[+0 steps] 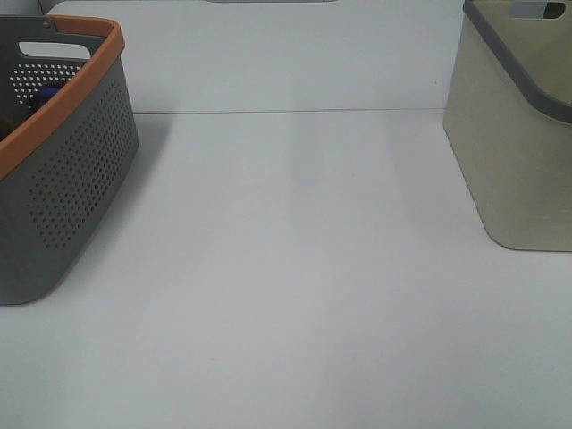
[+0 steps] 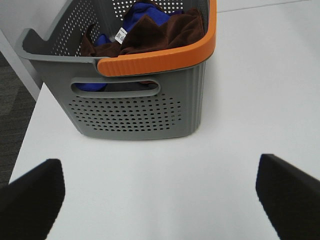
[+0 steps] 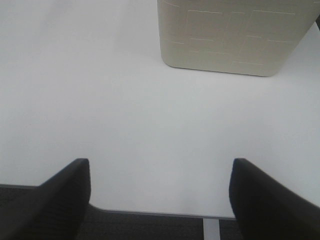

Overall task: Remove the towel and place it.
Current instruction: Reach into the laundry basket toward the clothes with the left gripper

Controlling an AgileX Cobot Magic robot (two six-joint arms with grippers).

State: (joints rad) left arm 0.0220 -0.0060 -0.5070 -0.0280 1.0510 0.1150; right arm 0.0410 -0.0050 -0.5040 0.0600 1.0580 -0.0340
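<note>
**Status: removal not yet begun**

The towel (image 2: 170, 37) is lying bunched inside the grey basket (image 2: 135, 112), with its white label (image 2: 120, 35) showing on top, and it is resting partly over a blue cloth (image 2: 160, 12). The grey basket is standing at the left of the surface (image 1: 286, 286). A beige basket (image 1: 514, 143) is standing well apart at the right.

The left hand (image 2: 160, 197) is hovering over the surface in front of the grey basket, spread wide and grasping nothing. The right hand (image 3: 162, 200) is likewise gaping empty, facing the beige basket.

Judgement: no step is showing as done. Reaching in, gripping the towel, lifting it clear of the blue cloth and setting it down are all remaining. The pictures are not indicating where it is to be set down.
</note>
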